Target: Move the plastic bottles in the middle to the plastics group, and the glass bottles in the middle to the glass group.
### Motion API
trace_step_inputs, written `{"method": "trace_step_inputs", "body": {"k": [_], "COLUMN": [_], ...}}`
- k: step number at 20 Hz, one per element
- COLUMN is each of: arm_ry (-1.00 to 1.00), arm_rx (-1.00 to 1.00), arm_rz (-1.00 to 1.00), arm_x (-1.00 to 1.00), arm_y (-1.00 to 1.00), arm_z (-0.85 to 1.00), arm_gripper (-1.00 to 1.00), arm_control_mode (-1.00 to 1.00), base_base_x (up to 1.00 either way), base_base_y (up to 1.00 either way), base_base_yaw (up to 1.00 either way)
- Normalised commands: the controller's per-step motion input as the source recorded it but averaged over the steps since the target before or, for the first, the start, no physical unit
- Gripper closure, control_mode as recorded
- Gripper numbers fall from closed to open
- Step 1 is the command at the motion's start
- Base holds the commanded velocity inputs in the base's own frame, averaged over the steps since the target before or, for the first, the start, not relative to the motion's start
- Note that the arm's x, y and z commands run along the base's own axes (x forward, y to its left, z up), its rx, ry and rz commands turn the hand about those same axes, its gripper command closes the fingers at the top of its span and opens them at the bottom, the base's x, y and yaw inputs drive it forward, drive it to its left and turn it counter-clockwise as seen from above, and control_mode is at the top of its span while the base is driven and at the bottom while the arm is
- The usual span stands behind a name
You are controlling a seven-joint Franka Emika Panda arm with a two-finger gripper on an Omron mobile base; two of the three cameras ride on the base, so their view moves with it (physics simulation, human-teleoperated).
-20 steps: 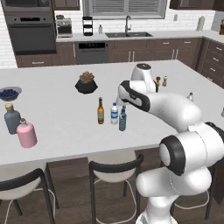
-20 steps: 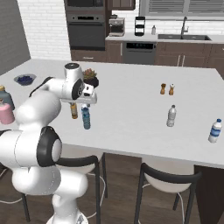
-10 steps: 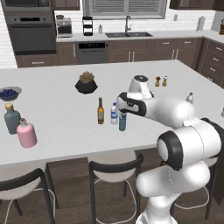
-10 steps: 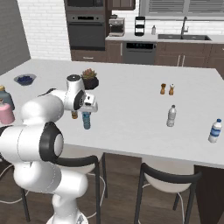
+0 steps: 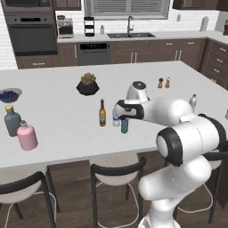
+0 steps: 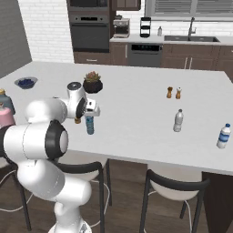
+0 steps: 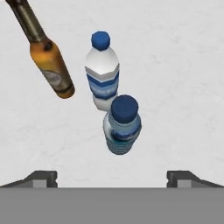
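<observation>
My gripper is open and hangs just above the middle bottles, holding nothing; both fingertips show wide apart. Right below it stands the short teal-blue plastic bottle. Touching or just behind that is the clear plastic bottle with a blue label and blue cap. The amber glass bottle stands apart to the left. The glass group, a grey-blue bottle and a pink bottle, is at the counter's left. Two plastics-group bottles stand on the right.
A potted plant sits behind the middle bottles. Salt and pepper shakers stand further back on the right. A dark bowl of blueberries lies at the far left. Bar stools line the counter's near edge.
The hand has swung down and to the left, from beside the bottles to just over them. Its jaws have stayed wide. The bottles have not moved.
</observation>
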Motion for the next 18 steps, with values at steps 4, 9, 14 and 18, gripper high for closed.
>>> {"method": "trace_step_inputs", "body": {"k": [4, 9, 14, 18], "arm_ry": [0.00, 0.00, 0.00, 0.00], "arm_rx": [0.00, 0.00, 0.00, 0.00], "arm_rz": [0.00, 0.00, 0.00, 0.00], "arm_x": [0.18, 0.12, 0.21, 0.21], "arm_y": [0.00, -0.01, -0.02, -0.01], "arm_z": [-0.02, -0.15, -0.20, -0.20], "arm_gripper": [-1.00, -1.00, -1.00, -1.00], "arm_control_mode": [-1.00, -1.00, -1.00, -1.00], "base_base_x": [0.00, 0.00, 0.00, 0.00], "base_base_y": [0.00, 0.00, 0.00, 0.00], "base_base_yaw": [0.00, 0.00, 0.00, 0.00]}}
